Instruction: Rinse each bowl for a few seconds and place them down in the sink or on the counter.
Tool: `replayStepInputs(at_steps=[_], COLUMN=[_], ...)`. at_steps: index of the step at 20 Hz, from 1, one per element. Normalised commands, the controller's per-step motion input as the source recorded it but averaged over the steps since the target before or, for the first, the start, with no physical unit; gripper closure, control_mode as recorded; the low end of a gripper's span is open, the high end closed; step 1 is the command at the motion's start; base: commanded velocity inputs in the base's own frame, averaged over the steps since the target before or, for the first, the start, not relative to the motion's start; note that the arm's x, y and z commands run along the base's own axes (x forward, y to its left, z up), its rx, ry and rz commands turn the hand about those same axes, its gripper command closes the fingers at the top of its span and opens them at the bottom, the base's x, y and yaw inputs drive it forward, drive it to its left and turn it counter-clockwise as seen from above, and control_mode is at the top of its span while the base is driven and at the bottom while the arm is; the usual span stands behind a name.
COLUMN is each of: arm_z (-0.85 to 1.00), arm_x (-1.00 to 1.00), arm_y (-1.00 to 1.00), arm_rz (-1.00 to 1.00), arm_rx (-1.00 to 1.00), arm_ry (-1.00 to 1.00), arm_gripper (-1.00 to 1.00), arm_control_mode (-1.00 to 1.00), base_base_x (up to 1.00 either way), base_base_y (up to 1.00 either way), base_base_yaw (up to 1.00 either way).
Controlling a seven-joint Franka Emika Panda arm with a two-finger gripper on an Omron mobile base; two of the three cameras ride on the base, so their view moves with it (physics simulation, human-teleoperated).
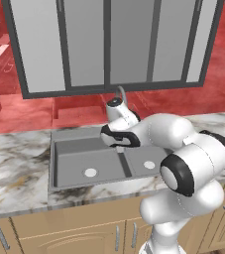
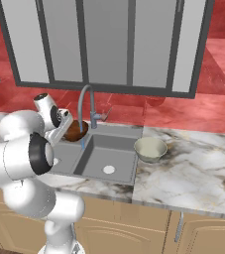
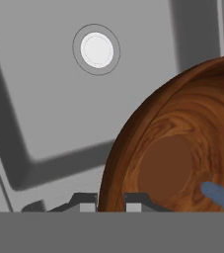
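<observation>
1. In the hand view the end effector [image 3: 111, 201] sits at the bottom centre of the frame, its two dark fingertips [image 3: 86, 202] pinching the rim of the reddish-brown bowl [image 3: 182, 148].
2. That bowl takes up the lower right of the hand view, with its swirled glossy inside facing the camera; a thin blue stream of water [image 3: 221, 195] lands inside it at the lower right.
3. Behind the bowl in the hand view lies a grey basin of the sink [image 3: 59, 113], with its white round drain [image 3: 96, 50] at the upper left.
4. In the right base view the reddish-brown bowl [image 2: 77, 131] is held at centre left, above the sink [image 2: 129, 163] and just beside the curved grey faucet [image 2: 85, 106].
5. The pale greenish-beige bowl [image 2: 150, 149] stands upright on the marble table [image 2: 193, 168], touching the right rim of the sink, right of centre in the frame.
6. In the left base view the double-basin sink [image 1: 79, 158] lies at centre left, and the white arm [image 1: 183, 158] reaches across it from the lower right.
</observation>
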Motion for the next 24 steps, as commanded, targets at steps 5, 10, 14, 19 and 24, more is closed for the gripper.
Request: replayStepInputs(at_steps=[5, 10, 14, 19, 24], arm_z=[-0.07, -0.05, -0.06, -0.06, -0.09], arm_x=[-0.17, -0.13, -0.02, 0.01, 0.09], arm_y=[0.34, 0.50, 0.50, 0.36, 0.23], arm_rz=[0.02, 0.04, 0.02, 0.03, 0.01], arm_rx=[-0.01, -0.02, -0.02, 0.00, 0.01], arm_ry=[-0.02, -0.05, -0.04, -0.02, 0.00], arm_gripper=[1.00, 1.00, 1.00, 1.00, 1.00], arm_control_mode=[-1.00, -1.00, -1.00, -1.00, -1.00], base_base_x=[0.00, 0.00, 0.00, 0.00, 0.00], base_base_y=[0.00, 0.00, 0.00, 0.00, 0.00], base_base_yaw=[0.00, 0.00, 0.00, 0.00, 0.00])
